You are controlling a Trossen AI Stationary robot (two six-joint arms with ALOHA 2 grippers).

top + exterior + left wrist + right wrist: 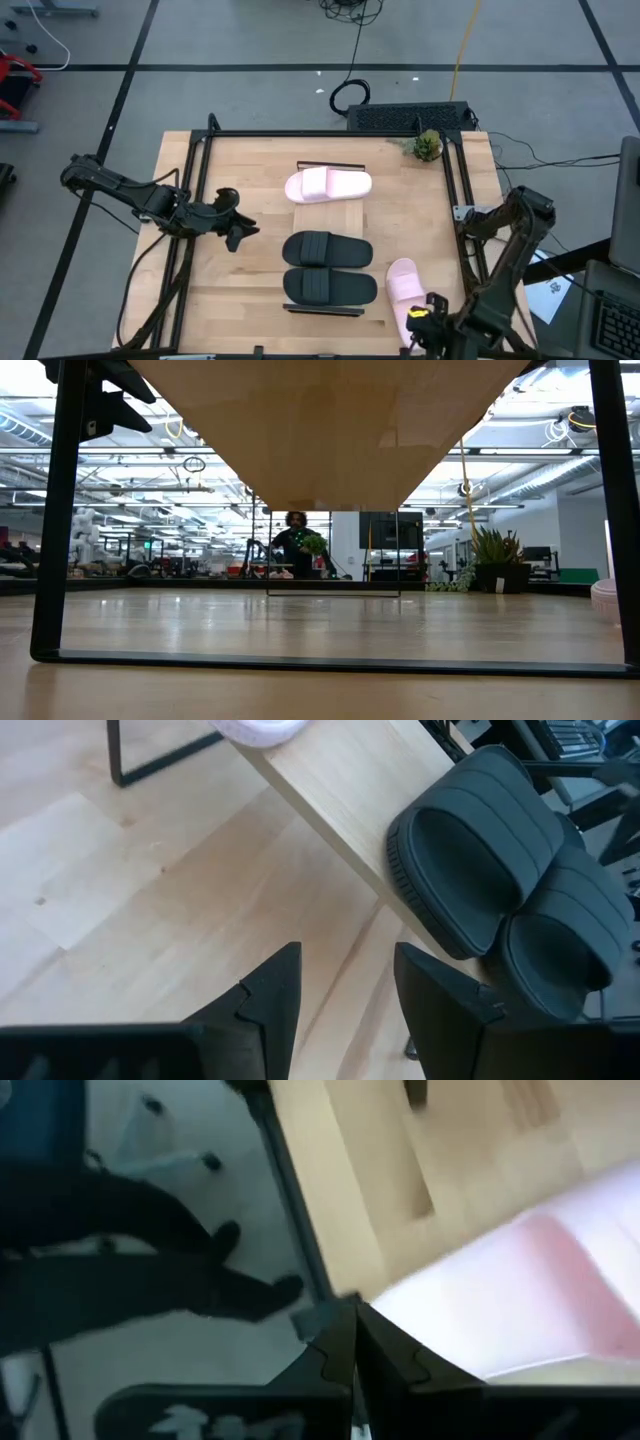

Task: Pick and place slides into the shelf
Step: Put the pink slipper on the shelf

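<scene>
The shelf (325, 215) lies along the middle of the table. On it sit a pink slide (328, 185) at the far end and two black slides (327, 250) (330, 287) side by side toward the near end. A second pink slide (402, 292) lies sole down on the table near the right front corner. My right gripper (425, 318) is shut above that slide's near end, with nothing seen between its fingers (352, 1342). My left gripper (238, 228) hovers open left of the shelf, facing the black slides (470, 870). My right gripper's shut fingertips (335, 1335) are over the near end of the pink slide (400, 1295), slanting down from the table's near right side. Whether they touch it I cannot tell.
A small potted plant (427, 146) stands at the table's far right corner beside a black box (410, 117). Black frame rails (455, 190) run along the table's sides. Bare tabletop lies between my left gripper and the shelf (150, 880).
</scene>
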